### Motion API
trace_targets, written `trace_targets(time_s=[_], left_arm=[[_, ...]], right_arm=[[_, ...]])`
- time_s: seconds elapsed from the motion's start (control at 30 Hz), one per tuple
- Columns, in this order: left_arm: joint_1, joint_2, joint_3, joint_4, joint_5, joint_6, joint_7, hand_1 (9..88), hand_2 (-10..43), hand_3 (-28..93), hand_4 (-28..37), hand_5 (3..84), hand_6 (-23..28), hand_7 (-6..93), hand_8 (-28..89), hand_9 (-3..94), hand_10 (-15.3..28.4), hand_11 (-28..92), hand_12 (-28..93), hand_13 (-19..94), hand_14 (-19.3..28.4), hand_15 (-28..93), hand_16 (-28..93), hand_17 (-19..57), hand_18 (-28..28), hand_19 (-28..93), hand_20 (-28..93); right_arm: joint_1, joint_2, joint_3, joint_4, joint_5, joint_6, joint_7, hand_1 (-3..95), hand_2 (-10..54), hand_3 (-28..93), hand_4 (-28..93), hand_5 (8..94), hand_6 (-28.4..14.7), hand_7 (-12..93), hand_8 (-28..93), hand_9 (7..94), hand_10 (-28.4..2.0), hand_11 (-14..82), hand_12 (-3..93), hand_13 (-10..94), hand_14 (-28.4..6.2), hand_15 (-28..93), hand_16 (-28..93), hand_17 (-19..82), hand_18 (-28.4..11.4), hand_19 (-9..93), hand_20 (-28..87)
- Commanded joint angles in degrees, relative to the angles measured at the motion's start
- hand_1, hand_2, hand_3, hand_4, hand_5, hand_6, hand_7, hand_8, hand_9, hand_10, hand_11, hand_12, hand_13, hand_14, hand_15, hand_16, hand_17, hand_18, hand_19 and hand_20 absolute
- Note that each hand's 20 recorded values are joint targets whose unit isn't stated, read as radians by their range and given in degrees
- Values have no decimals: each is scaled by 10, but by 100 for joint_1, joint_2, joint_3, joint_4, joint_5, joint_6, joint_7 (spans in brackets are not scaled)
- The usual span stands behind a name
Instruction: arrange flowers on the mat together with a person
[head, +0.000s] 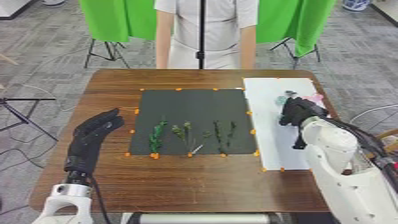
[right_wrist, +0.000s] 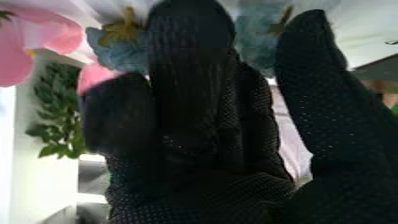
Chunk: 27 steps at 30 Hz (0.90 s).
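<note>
Leafy sprigs (head: 156, 136) lie on the rectangular black mat (head: 187, 107); pink (head: 316, 98) and pale blue flowers (right_wrist: 124, 54) are at the white mat (head: 274, 152). There the textured right hand (head: 305, 111) is partly curled; the left hand (head: 87, 137) is straight, beside the black mat.

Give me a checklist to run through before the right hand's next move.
1. Right hand over the white sheet: ok.
2. Blue flower and pink flower near that hand: ok.
3. Flower settled in a grip: not ok, fingers only partly curled.
4. Left hand off the dark mat: ok, it is beside it.
5. Green sprigs lying on the mat: ok.
6. Which flower goes next: cannot tell.
</note>
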Motion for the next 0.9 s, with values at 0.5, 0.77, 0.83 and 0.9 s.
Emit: trace_targets(time_s=[0.5,0.77,0.83,0.9], left_arm=[[254,272,-788,332,-204,406,-71,392,-53,617,-125,506,6,188,-84,470,119,215,144,374,163,201,41,73,127,107,238],[526,247,-1050,348,-480,661,85,393,-55,619,-123,508,5,192,-86,472,120,218,144,376,162,204,40,76,127,110,240],[600,210,-1095,327,-502,700,128,393,-55,619,-122,509,5,193,-86,473,120,218,144,377,163,205,40,76,126,109,240],[648,184,-1117,312,-512,747,122,393,-56,620,-122,508,5,193,-86,473,121,219,144,377,163,206,40,77,126,108,240]], right_arm=[[-370,303,-160,-392,401,1206,-92,945,-95,-283,339,863,12,169,90,937,-85,291,270,937,-1,619,162,758,-74,926,259],[734,186,-916,-1094,676,1190,-451,946,-95,-283,349,871,9,166,94,937,-84,304,266,937,2,633,160,759,-75,931,285],[1273,-50,-1411,-991,641,1100,-656,946,-95,-283,351,871,9,165,94,937,-84,303,267,937,3,634,160,759,-75,931,288],[1802,-402,-1944,-695,558,1125,-956,946,-95,-283,350,872,9,165,95,937,-83,304,267,937,3,635,160,759,-76,932,292]])
